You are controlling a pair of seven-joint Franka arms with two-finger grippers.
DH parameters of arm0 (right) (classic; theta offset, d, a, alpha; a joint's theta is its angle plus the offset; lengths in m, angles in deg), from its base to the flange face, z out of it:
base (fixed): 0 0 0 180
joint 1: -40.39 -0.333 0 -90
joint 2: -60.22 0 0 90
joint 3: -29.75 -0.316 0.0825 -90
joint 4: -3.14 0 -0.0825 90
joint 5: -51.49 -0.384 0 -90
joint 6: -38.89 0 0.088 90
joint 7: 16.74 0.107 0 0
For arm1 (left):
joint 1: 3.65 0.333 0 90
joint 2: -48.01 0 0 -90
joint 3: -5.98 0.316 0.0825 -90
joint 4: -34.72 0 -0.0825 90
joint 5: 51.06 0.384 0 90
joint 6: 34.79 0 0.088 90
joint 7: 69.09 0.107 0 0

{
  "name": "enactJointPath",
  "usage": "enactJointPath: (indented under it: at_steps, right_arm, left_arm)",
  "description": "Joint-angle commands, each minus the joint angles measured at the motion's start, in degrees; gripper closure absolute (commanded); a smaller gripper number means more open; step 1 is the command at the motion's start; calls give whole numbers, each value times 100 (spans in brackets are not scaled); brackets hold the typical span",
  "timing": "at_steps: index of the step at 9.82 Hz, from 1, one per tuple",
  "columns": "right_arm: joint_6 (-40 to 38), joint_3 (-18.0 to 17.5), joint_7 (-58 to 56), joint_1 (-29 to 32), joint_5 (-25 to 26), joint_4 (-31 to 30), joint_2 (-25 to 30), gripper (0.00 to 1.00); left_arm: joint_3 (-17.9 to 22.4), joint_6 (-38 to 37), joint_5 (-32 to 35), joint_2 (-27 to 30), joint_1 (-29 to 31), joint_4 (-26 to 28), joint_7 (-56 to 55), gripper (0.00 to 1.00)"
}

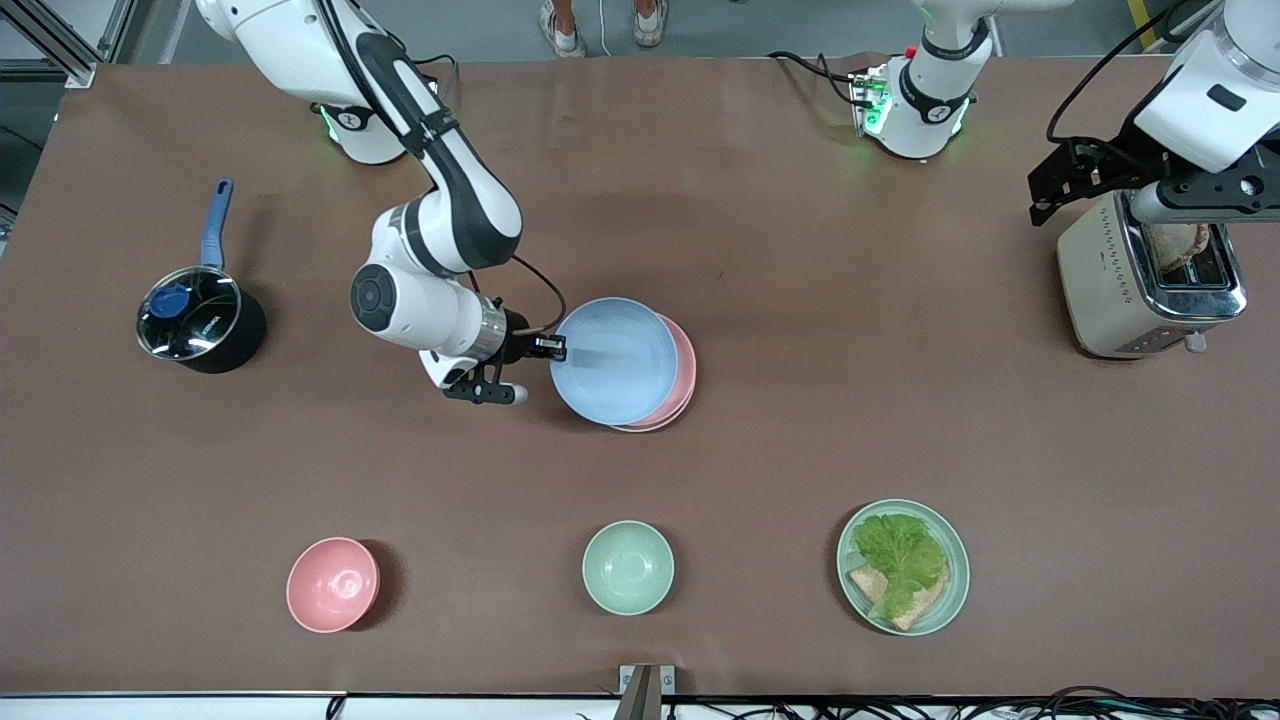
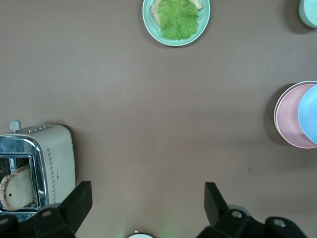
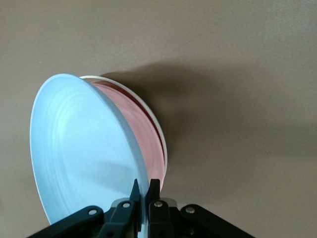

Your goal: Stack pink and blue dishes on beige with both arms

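Brown tabletop carries the pink plate [image 1: 680, 375] on beige [image 3: 159, 130]; right gripper [image 1: 552, 347], pinching the tilted blue plate's [image 1: 612, 360] rim, should level and centre it first, while the left gripper [image 2: 146, 198] waits open above the toaster [image 1: 1150, 280].

A robotics lab staged as a kitchen: two arm bases bolted to a brown-covered table [image 1: 760, 200], cables along its edge. A toaster [image 1: 1140, 285] and saucepan [image 1: 200, 320] sit among dishes, and what may be aluminium framing [image 1: 60, 45] stands at one corner.

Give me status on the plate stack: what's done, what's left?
Done: pink plate sits on the beige plate. In hand: right gripper pinches the blue plate by its rim, held tilted over the pink one. Left: lower and release. Left gripper waits open over the toaster.
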Motion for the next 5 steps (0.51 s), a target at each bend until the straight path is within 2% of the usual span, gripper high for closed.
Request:
enactJointPath:
  at_steps: [1, 4, 5]
  right_arm:
    - [230, 51, 28, -164, -154, -136, 1, 98]
    - [492, 51, 28, -340, -241, -162, -104, 96]
    - [494, 51, 28, -358, -303, -162, -113, 93]
  left_arm:
    - [49, -155, -99, 75, 115, 251, 76, 0]
    - [49, -321, -55, 75, 124, 155, 67, 0]
    - [49, -374, -46, 66, 124, 154, 67, 0]
